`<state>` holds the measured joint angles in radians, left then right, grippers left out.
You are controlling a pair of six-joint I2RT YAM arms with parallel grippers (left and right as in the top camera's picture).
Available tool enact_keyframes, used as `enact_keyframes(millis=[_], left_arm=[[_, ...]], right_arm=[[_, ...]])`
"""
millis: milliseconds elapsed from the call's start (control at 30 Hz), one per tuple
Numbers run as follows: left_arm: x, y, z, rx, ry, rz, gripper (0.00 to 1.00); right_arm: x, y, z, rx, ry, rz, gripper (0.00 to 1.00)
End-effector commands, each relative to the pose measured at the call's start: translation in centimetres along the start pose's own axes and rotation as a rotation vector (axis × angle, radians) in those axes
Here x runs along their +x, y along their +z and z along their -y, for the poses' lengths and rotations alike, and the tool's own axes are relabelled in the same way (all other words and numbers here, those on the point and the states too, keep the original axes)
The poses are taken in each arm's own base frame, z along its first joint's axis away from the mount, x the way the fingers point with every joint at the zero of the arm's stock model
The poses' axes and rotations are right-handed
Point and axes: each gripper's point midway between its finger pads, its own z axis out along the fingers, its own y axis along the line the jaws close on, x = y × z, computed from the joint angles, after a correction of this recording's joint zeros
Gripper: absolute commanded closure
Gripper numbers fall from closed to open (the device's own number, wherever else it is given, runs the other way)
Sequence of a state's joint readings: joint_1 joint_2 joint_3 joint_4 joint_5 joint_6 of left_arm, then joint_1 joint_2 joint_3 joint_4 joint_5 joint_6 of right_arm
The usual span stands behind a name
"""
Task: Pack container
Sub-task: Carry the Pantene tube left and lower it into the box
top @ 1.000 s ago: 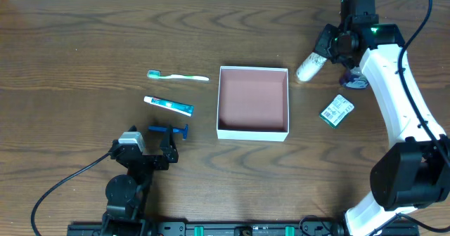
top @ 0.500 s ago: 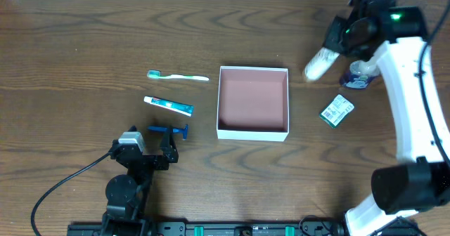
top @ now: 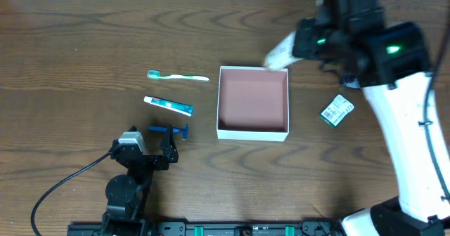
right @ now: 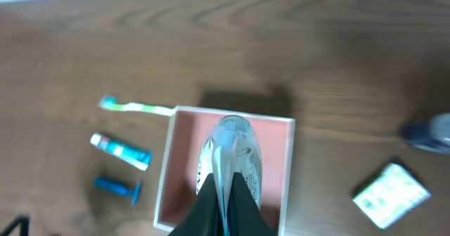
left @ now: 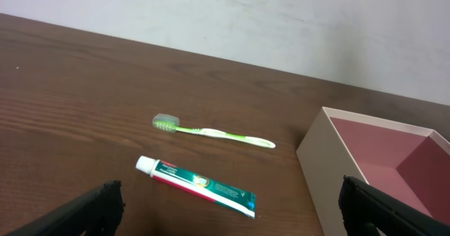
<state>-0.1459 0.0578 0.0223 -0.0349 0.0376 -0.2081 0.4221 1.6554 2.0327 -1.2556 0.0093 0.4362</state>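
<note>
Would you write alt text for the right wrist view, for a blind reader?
The right fingers grip a pale bottle over the open container. On the table, a toothbrush, toothpaste tube and blue razor lie at picture left, a packet at right.

This looks like a robotics lab bench, not a home. A wood-grain table (top: 70, 39) stands against a bare white wall (left: 281, 18). It carries a white robot arm (top: 408, 145), a loose black cable (top: 70, 175) and a mounting rail (top: 246, 229) at its front edge.
</note>
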Motion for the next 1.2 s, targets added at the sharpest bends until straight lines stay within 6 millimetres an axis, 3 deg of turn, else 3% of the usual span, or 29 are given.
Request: enact_keyframes(millis=[0,300,700,967,1167], left_arm=[[1.6,0.1,-0.9,-0.038,0.015,-0.047,0.02],[1.6,0.1,-0.9,-0.038,0.015,-0.047,0.02],[1.6,0.1,-0.9,-0.038,0.015,-0.047,0.02],[1.6,0.1,-0.9,-0.038,0.015,-0.047,0.02],[1.6,0.1,-0.9,-0.038,0.015,-0.047,0.02]], right_arm=[[0.4,0.9,-2.1,0.011,-0.045,0.009,0.99],[3.9,7.1,-6.3,0.005,-0.126,-0.116,0.99],[6.0,13.4,-7.7,0.047,-0.133,-0.183,0.99],[6.4,16.1,-7.7,0.068,-0.131,-0.19,0.99],[6.1,16.5,-7.3,0.093,-0.125,-0.173,0.98]])
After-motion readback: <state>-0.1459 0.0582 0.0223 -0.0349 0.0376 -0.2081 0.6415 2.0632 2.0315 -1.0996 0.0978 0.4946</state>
